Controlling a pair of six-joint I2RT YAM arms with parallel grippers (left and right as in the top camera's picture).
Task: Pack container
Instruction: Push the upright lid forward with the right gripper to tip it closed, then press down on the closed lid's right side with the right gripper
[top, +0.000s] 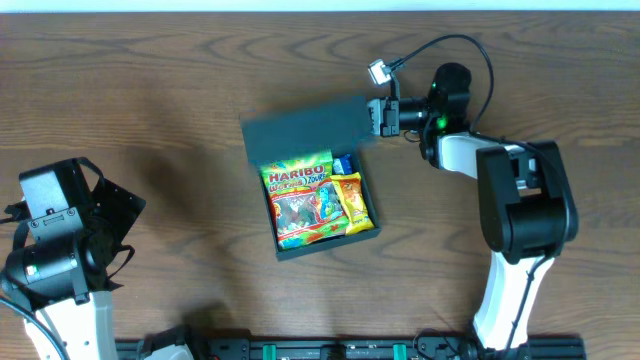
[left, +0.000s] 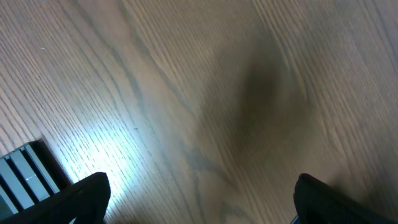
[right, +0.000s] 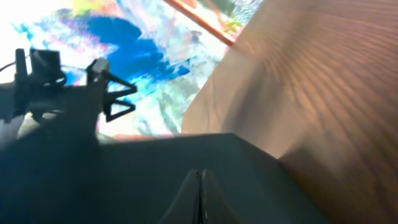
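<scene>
Showing a late stage of packing the container (top: 328, 246), set mid-surface (top: 140, 110). Already loaded: snack packets (top: 300, 200) lying flat inside the container, filling its tray. Pinching the raised lid (top: 300, 130) at the container's far right corner: right gripper (top: 378, 117), jaws drawn together on the thin cardboard edge. Parked well left of the container: left gripper (left: 199, 199), jaws spread wide, holding nothing. Judged remaining: swinging the lid down over the packets, then releasing.
</scene>
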